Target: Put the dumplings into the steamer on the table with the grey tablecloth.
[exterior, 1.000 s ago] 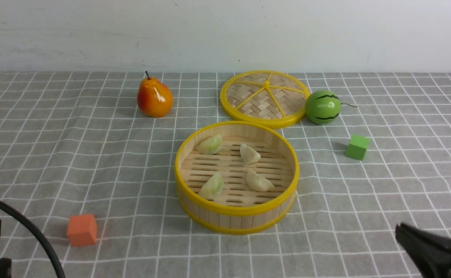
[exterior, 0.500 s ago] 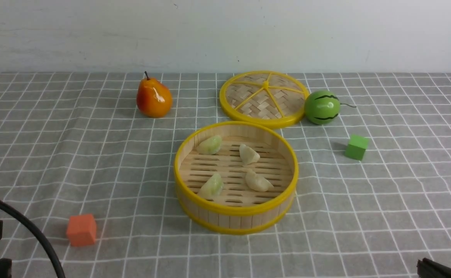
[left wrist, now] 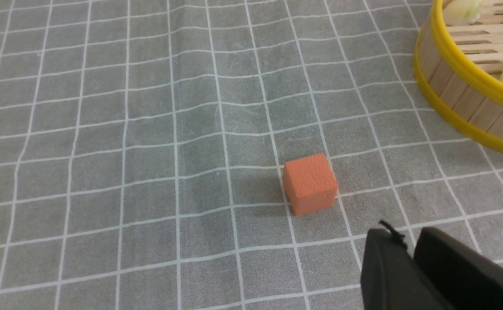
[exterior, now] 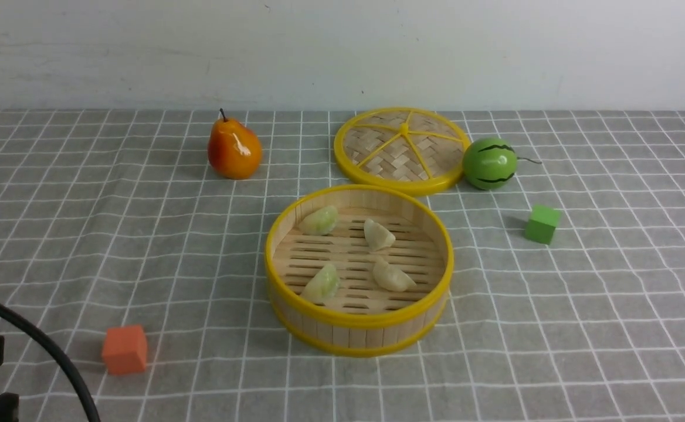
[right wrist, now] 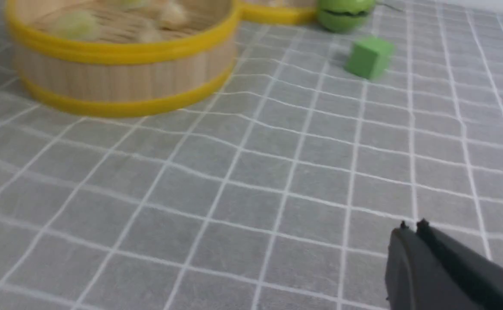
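Hands come first, nearest the cameras: the left hand point(left wrist: 408, 254) hangs low over the tabletop point(exterior: 143, 234) with its fingers slightly apart and nothing between them, and the right hand point(right wrist: 411, 234) shows a narrow, empty pinch in its wrist view, while lying out of the front view. Just ahead of the left hand sits an orange cube point(left wrist: 310, 183) on the cloth point(left wrist: 148, 129); further ahead and inward of both hands stands the steamer point(exterior: 359, 334), and a green cube point(right wrist: 368, 57) lies well ahead of the right hand. All four dumplings point(exterior: 321, 282) lie on the slatted floor inside the steamer, apart from one another, so the task looks finished. They appear small, light and probably a little soft and smooth, so a pinch across the plump belly, at right angles to the long axis, would likely hold better than one on the thin pleated edge. The two nearer ones slant with their long axes angling away; the two farther ones lie more crosswise, the green one close to the far wall. Beyond the steamer are the lid point(exterior: 402, 149), a pear point(exterior: 234, 149) and a toy melon point(exterior: 489, 163).
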You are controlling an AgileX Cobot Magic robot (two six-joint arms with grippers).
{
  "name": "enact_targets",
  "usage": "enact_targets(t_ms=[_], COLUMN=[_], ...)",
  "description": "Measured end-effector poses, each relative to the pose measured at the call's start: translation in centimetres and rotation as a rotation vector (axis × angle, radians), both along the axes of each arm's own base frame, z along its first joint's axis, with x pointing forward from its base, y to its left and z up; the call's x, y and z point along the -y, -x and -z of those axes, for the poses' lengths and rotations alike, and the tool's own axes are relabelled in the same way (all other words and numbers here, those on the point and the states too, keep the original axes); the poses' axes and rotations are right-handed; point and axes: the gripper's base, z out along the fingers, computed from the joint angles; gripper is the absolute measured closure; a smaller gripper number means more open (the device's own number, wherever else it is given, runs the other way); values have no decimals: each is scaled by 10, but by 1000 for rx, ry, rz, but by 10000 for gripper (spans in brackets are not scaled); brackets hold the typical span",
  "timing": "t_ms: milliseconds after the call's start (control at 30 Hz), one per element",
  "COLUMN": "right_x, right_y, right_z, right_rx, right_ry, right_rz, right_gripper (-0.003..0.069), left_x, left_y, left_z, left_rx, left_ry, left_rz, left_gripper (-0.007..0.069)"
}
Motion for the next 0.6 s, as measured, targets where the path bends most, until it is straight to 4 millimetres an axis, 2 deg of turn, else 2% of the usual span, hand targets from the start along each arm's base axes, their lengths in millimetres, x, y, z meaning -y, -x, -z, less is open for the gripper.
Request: enact_targets(t_ms=[100, 200, 600], right_x=[5, 7, 5], right_y=[0, 0, 0], right_z=[1, 1, 1], right_rx=[-42, -51, -53], right_ry=[-129, -175, -144], right_rz=[124, 173, 131], right_gripper=[663, 663, 663], left_x=[0, 0, 0], left_y=[0, 0, 0], left_z=[0, 0, 0], left_rx=[0, 0, -1], left_ry=[0, 0, 0], left_rz=[0, 0, 0], left_gripper=[526, 522, 513])
